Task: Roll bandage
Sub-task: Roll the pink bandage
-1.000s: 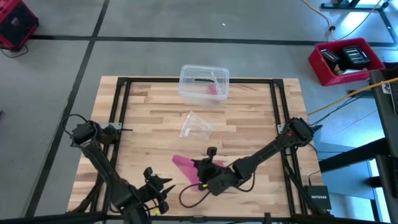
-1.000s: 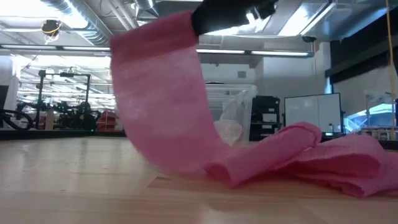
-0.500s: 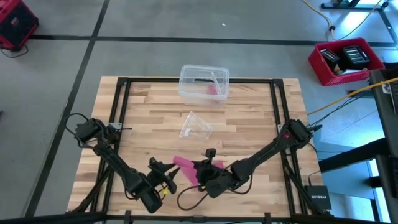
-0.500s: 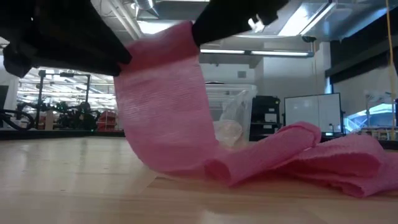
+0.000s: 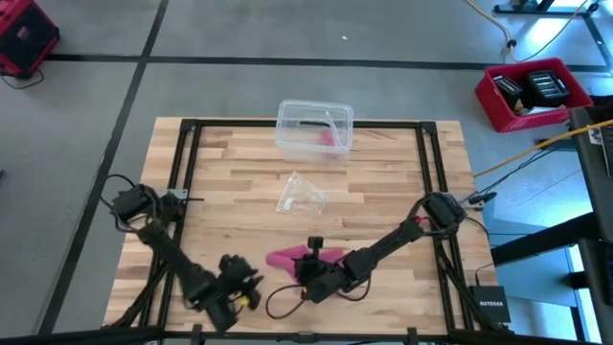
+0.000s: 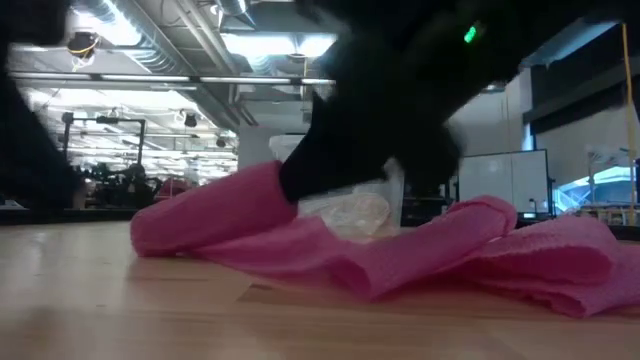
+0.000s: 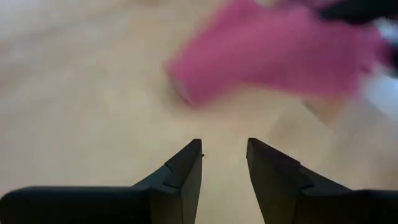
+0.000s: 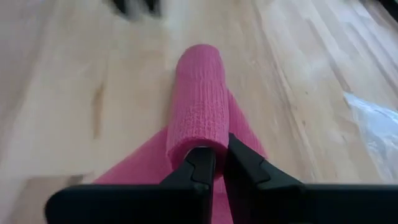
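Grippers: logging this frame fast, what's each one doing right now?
Left gripper: open, empty, just short of the bandage.
Right gripper: shut on the bandage's folded end, low over the table.

– What can't you make out from the table-level camera?

– The right arm's dark gripper [image 6: 400, 110] fills the upper middle as a blur, so you can't see its fingers there, and it hides much of the clear plastic box [image 6: 392, 195].

– And the long pink fabric bandage [image 7: 273, 53]?

– In your left wrist view it's smeared, and its far end is cut off by the picture's edge.
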